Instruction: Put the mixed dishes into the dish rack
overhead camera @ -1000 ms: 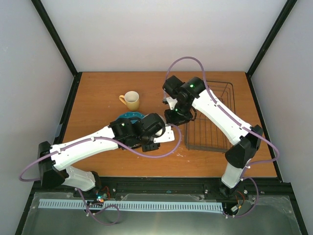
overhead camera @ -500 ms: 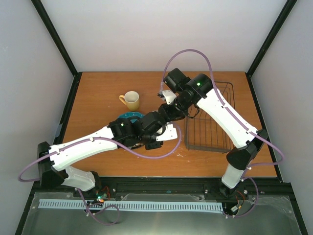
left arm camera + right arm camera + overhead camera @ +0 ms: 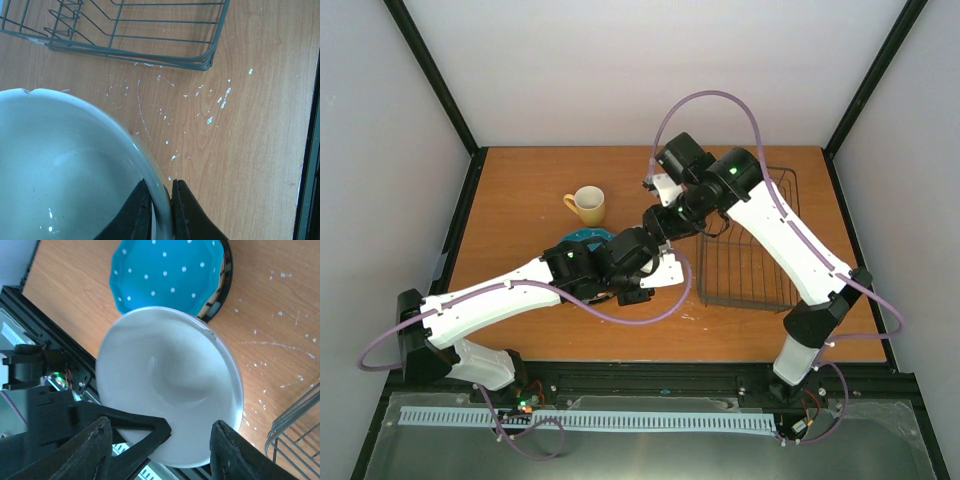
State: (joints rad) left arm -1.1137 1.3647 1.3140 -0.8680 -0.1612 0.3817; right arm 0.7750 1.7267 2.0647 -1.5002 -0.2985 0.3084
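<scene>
Scuffed wooden worktop (image 3: 520, 200), dish rack (image 3: 131, 54) at 3 o'clock, left jaws clenched on bowl (image 3: 60, 165) rim, right jaws released.

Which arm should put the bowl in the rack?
Right, probably. Jaws of the left arm pinch the bowl by its rim, but the rack sits on the right arm's side. The right arm hangs over the bowl with jaws open, holding nothing.

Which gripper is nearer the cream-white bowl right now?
Left. The left gripper is clamped on the rim of the cream-white bowl; the right gripper is open facing its hollow, jaws spread wide, no contact visible.
</scene>
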